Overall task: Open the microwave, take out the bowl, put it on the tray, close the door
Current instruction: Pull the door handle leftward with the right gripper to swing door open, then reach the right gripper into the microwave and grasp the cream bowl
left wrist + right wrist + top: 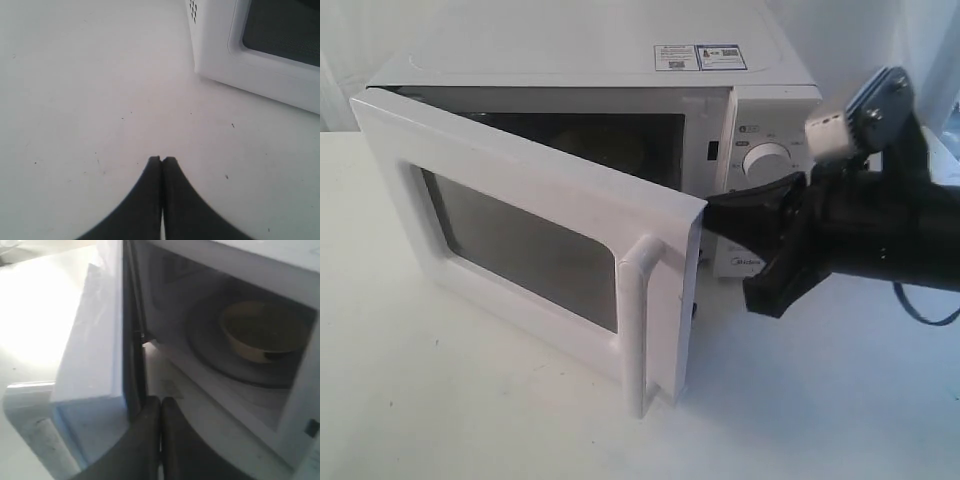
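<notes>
A white microwave (pixel 570 40) stands on a white table (pixel 470 400) with its door (pixel 560 195) swung partway open, hinged on the left in the exterior view, so that its dark window (pixel 520 245) and tall white bar handle (pixel 638 330) angle out toward the camera. The right gripper (pixel 715 215), black and reaching in from the right, has its tips at the door's free edge, in the gap between the door and the control panel, just below a round white knob (pixel 767 160). In the right wrist view its fingers (pixel 152 412) are pressed together with nothing between them, sitting just beside the door's dark inner edge (pixel 132 340); whether they actually touch it cannot be told. Past them, the cream-coloured bowl (pixel 265 332) sits upright inside the oven on the clear glass turntable (pixel 215 355), dim in the unlit cavity. The left gripper (pixel 162 160) hangs over a bare stretch of table, well apart from the oven, its fingers (pixel 172 172) likewise clenched shut on nothing, with a vented corner of the microwave and the outer face of the door visible beyond it. Two stickers (pixel 700 57) lie on the oven's top.
</notes>
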You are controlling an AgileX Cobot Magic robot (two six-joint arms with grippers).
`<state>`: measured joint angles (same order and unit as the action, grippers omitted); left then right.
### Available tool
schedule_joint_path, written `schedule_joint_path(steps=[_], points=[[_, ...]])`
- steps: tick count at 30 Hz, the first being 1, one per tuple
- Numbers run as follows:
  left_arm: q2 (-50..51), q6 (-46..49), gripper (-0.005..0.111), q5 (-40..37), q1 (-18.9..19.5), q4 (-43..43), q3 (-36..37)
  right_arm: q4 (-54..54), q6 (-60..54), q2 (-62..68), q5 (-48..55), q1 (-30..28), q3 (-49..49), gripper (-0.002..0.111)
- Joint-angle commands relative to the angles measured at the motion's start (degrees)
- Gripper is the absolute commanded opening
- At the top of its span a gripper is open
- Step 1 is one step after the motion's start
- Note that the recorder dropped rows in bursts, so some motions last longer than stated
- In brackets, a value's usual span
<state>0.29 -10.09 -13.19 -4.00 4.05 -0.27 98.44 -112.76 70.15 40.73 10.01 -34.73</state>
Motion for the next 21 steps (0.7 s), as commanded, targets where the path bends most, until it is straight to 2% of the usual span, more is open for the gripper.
schedule_joint_path(steps=[1,6,9,11,16,19,21], points=[[-0.29,0.05,0.0,-0.09,0.09,-0.21,0.27,1.5,-3.98,4.09,7.82,2.15,0.14,0.0],[-0.29,0.05,0.0,-0.09,0.09,-0.21,0.27,1.5,-3.98,5.4,15.56,9.0,0.14,0.0],[-0.29,0.05,0.0,-0.09,0.09,-0.21,0.27,1.5,-6.1,5.4,14.41,13.1,0.14,0.0],[-0.29,0.05,0.0,-0.09,0.09,-0.21,0.27,1.5,-10.08,5.4,8.41,14.67,-0.1,0.001],[-0.29,0.05,0.0,-0.09,0.09,-0.21,0.27,1.5,-10.08,5.57,-19.06,19.39,-4.71,0.031],[-0.29,0.05,0.0,-0.09,0.09,-0.21,0.27,-10.14,-10.08,8.21,-30.82,24.69,-8.83,0.041],[-0.29,0.05,0.0,-0.09,0.09,-0.21,0.27,-16.37,-10.08,11.09,-32.86,26.26,-10.9,0.043]])
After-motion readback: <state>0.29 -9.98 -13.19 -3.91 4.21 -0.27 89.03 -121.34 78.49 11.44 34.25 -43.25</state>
